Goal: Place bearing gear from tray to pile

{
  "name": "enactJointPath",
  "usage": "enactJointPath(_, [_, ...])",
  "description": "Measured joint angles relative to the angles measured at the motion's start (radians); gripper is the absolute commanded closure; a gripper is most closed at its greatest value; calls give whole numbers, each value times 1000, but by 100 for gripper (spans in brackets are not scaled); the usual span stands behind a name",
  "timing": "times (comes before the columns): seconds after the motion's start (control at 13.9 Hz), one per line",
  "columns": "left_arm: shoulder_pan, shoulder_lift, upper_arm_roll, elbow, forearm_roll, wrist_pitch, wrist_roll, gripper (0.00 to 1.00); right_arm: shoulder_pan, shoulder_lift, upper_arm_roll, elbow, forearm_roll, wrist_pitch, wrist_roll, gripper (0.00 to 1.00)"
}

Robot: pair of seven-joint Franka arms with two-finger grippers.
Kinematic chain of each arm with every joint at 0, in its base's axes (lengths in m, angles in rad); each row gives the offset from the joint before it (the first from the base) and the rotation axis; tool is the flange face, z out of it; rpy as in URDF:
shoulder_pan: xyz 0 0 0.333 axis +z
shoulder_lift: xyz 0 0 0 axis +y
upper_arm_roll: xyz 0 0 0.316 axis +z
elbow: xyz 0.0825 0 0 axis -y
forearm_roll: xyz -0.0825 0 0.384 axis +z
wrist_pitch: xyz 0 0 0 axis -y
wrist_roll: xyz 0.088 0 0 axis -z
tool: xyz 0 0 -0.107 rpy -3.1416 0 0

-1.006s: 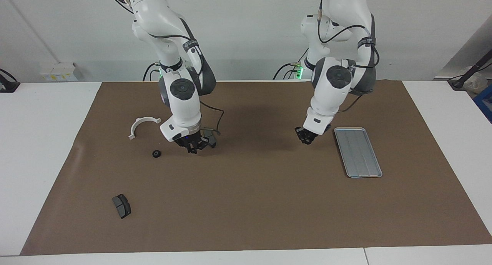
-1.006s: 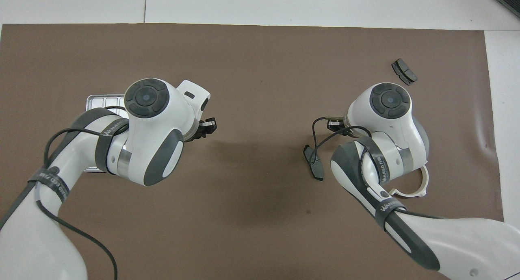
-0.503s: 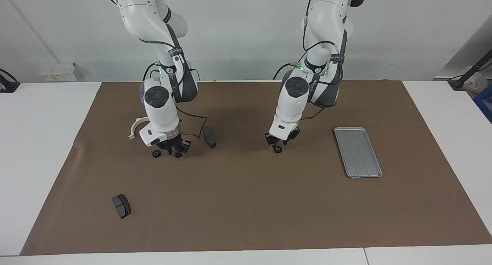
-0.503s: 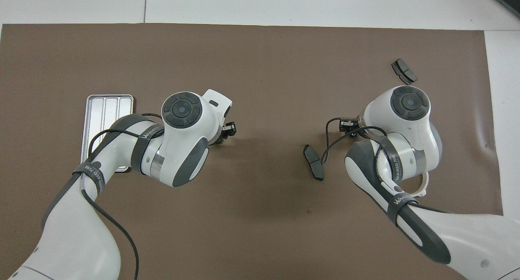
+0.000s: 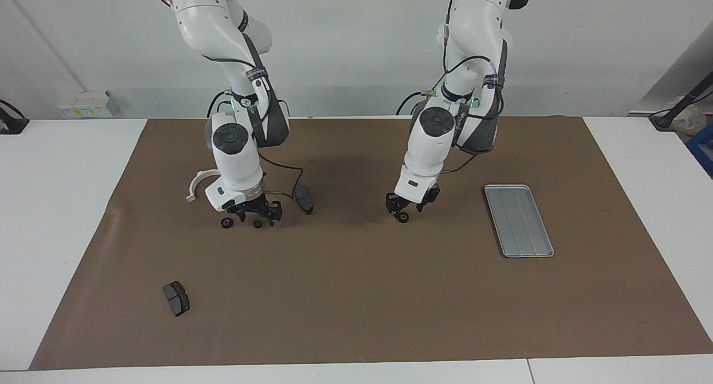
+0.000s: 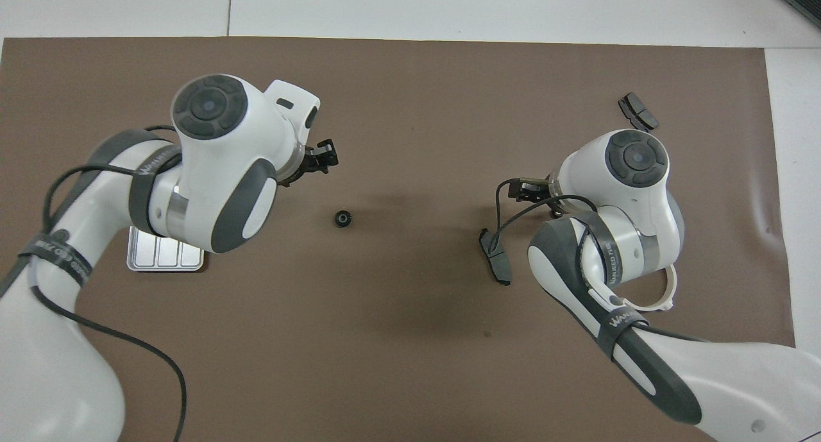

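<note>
- Tray [image 5: 518, 219]: at the left arm's end of the brown mat [image 5: 362, 295] on the tabletop. Ridged floor shows bare in the facing view; no gear in it. The overhead view shows only one end of it, the rest lying under the left arm.
- Pile, at the right arm's end: white bracket [image 5: 196, 182], brake pad [image 5: 303, 199] beside it, a second brake pad [image 5: 176, 298] well apart and farther from the robots. Two small black gears sit here: outer gear [image 5: 226, 223] and inner gear [image 5: 258, 224].
- Right end effector [image 5: 259, 214]: low over the inner gear, fingers spread, gripping nothing; the gear rests on the mat beneath it.
- Left end effector [image 5: 409, 205]: raised over mid-mat, fingers apart, empty.
- Middle gear [image 5: 402, 217]: on the mat below the left end effector. Overhead view confirms it lies free, between tray and pile and well apart from both.

Progress, as I judge it: tray cleared, two gears at the pile. Left to do: carry the middle gear across to the pile, probably the right arm's job, since the left arm has let go of it.
</note>
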Motion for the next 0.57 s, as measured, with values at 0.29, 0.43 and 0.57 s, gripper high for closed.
enactJointPath(0.29, [161,-13,4,125,0,-181,224,29,157,33,3,93,4,-2,243,0])
enactJointPath(0.43, [225,-13,6,135,0,-230,347,29,251,93,4,183,2,-31,384,0])
enactJointPath(0.57, [270,-19,7,146,0,-297,437,27,331,164,3,278,-3,-62,493,0])
